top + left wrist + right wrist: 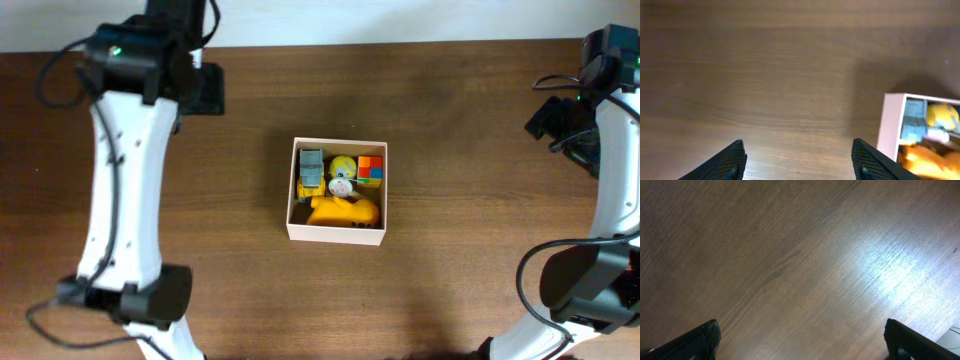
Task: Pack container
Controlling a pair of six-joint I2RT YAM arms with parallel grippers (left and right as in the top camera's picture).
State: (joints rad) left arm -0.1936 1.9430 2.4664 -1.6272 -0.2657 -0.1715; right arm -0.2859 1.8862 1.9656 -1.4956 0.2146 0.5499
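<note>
The container (pixel 293 212), a square white box, sits at the middle of the wooden table. It holds a grey and yellow toy truck (pixel 311 170), a yellow round toy (pixel 343 168), a multicoloured cube (pixel 371 169) and an orange toy (pixel 343 211). Its white wall (pixel 890 125) shows at the right of the left wrist view with toys inside. My left gripper (pixel 797 162) is open and empty over bare table left of the container. My right gripper (pixel 802 340) is open and empty over bare wood, far from the container.
The left arm (pixel 125 170) runs along the table's left side and the right arm (pixel 610 200) along its right edge. A pale wall strip lies beyond the far table edge (pixel 400 42).
</note>
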